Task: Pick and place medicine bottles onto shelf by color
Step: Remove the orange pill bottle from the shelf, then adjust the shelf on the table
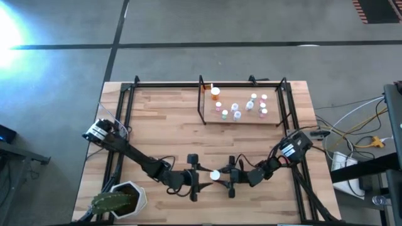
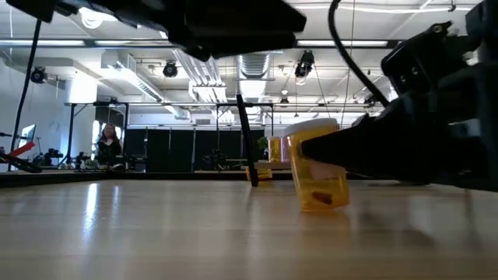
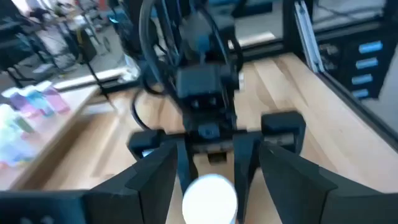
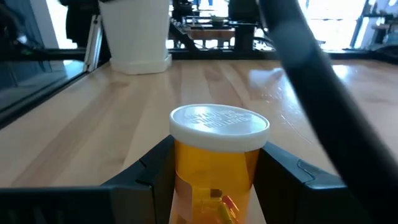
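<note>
- Near table edge: right gripper (image 1: 230, 176) clamped on upright orange bottle (image 4: 217, 163), white cap (image 1: 215, 176) up, 1 finger (image 4: 152, 169) on each side.
- Facing it from the other side: left gripper (image 1: 196, 178), fingers (image 3: 155, 180) spread apart, bottle cap between them, no contact visible.
- Near corner on the left: white cactus pot (image 1: 130, 194).
- Far side: shelf (image 1: 242, 118) holding about 8 small bottles (image 1: 241, 105), 1 orange (image 1: 215, 94).

Grey concrete floor (image 1: 188, 22) surrounds the table; strip lights (image 2: 156, 43) line the ceiling of the bright hall.
</note>
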